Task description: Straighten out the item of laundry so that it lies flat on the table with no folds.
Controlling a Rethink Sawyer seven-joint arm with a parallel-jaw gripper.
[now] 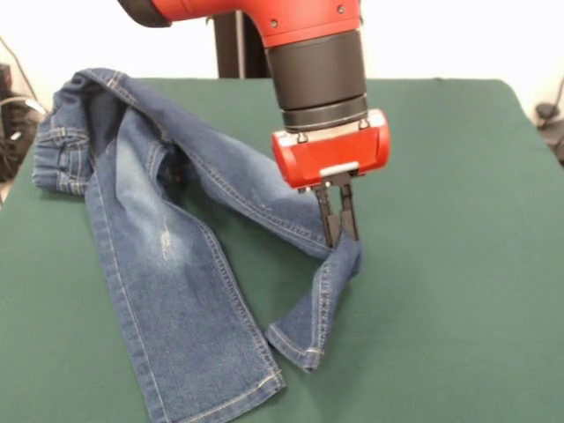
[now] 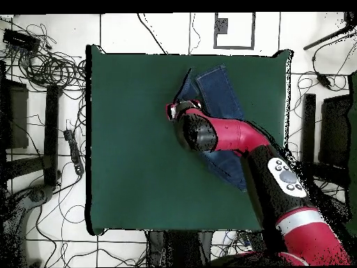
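Small blue denim jeans [image 1: 167,238] spread over the left half of the table [image 1: 458,291] in the front view, not flat. Waistband bunched at the far left corner, reaching the table's edge there. One leg stretched straight toward the near edge, hem close to the bottom of the picture, pale faded patch on the thigh. Other leg running diagonally rightward across the green top, then doubled back on itself at a raised bend, cuff lying near the first leg's hem. Triangle of bare green cloth visible between the two legs.

Gripper [image 1: 338,236] right at that bend, pointing down at a tilt, its two dark fingers [image 1: 325,216] drawn close together with only a thin slit between, tips meeting the denim at the top of the fold. Fabric pinched and lifted slightly there, by the look of it. Red gripper body and black wrist cylinder above.

From overhead, jeans [image 2: 217,94] partly hidden under the red arm [image 2: 244,139], toward the table's [image 2: 132,139] right half, gripper [image 2: 174,109] at the denim's left edge. Cables [image 2: 49,66] on the floor around the table.
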